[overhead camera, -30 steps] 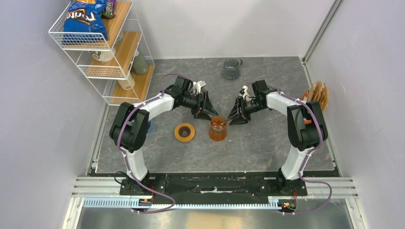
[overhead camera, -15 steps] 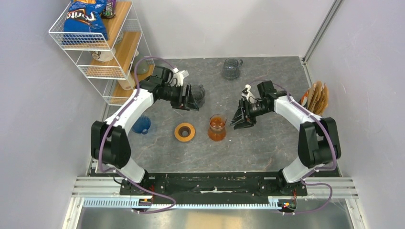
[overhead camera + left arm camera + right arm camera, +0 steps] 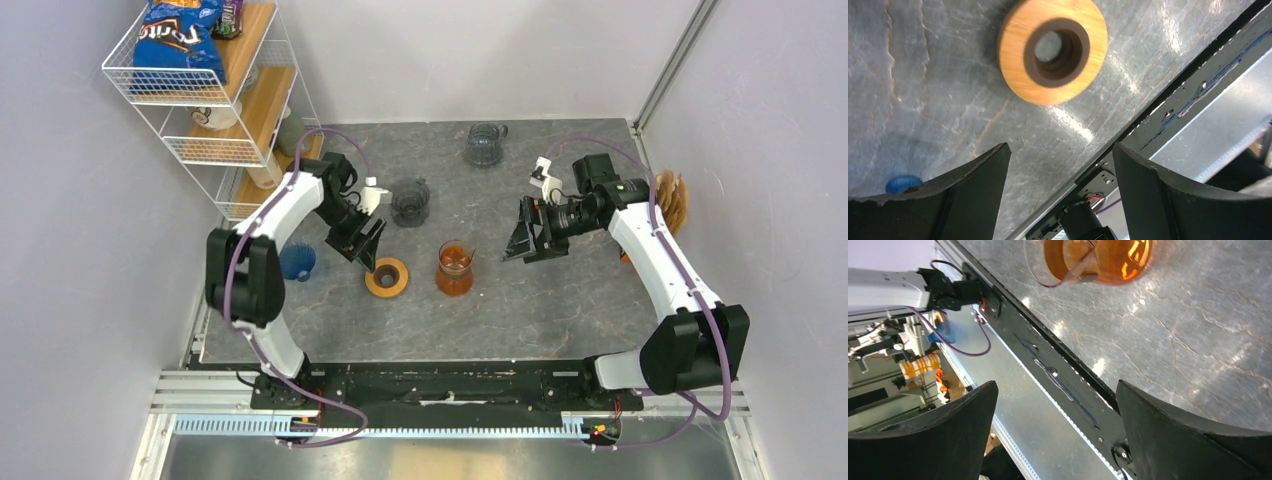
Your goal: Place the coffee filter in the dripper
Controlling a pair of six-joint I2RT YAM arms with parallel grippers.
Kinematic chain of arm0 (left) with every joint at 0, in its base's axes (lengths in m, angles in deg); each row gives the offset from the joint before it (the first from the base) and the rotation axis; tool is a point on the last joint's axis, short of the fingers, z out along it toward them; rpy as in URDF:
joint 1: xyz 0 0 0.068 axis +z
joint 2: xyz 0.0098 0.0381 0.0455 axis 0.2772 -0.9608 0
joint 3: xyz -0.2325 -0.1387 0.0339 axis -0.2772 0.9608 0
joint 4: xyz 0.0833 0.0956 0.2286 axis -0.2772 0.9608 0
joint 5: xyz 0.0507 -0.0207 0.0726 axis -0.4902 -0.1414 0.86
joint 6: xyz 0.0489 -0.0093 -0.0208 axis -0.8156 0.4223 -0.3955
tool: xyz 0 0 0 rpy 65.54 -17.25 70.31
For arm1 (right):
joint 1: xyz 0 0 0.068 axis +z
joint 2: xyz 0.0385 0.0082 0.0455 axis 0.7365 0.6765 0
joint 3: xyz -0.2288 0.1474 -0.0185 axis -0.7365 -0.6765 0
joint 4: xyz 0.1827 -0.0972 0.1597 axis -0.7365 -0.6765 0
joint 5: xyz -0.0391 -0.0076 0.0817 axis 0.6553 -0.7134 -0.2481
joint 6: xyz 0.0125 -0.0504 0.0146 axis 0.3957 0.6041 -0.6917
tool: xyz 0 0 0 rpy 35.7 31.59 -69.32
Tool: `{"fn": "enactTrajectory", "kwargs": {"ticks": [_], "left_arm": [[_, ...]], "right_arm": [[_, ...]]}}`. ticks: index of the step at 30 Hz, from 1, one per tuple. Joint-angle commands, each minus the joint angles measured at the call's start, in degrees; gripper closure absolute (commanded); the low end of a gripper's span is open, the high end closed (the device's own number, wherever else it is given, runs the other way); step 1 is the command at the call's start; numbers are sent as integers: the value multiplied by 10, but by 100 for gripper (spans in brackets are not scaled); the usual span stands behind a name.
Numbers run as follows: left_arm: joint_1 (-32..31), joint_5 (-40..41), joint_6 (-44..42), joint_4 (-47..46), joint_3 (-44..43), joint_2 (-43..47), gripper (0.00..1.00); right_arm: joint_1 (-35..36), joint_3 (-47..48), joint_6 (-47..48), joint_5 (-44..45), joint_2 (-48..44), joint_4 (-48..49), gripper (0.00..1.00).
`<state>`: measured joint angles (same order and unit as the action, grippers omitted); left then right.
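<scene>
top external view puts my left end effector (image 3: 362, 240) and right end effector (image 3: 530, 232) on either side of the amber carafe (image 3: 455, 268), both spread wide and empty. the coffee filters (image 3: 668, 200) stand well right of the carafe, untouched; i judge the whole task is yet to do.

The grey, stone-patterned desk (image 3: 560, 300) carries an amber glass carafe (image 3: 455, 268) near its middle. A wooden ring (image 3: 387, 276) lies flat just left of the carafe, apart from it. Farther left than the ring stands a blue cup (image 3: 296, 261). A dark glass dripper (image 3: 410, 200) sits behind the carafe and slightly left. A clear glass mug (image 3: 484, 143) stands well behind the carafe, near the far edge. Brown paper filters (image 3: 666, 200) stand well to the carafe's right, at the desk's edge.
</scene>
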<state>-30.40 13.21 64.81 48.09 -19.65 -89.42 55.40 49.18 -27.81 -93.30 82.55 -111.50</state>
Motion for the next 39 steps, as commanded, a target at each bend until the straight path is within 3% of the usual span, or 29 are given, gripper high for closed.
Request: {"fn": "enactTrajectory", "kwargs": {"ticks": [1,8,14,31,39], "left_arm": [[28,-58,-64,49,-86,-88,16],[32,-131,-93,90,-164,-205,17],[37,-181,-97,89,-174,-258,26],[49,-180,-81,-4,-117,-274,28],[55,-223,-85,-23,-69,-264,27]], "right_arm": [[-1,27,26,42,-9,-42,3],[-1,49,40,14,3,-59,3],[-3,53,54,-8,6,-70,3],[-9,44,58,-38,4,-78,3],[-12,41,62,-42,5,-79,3]]}}
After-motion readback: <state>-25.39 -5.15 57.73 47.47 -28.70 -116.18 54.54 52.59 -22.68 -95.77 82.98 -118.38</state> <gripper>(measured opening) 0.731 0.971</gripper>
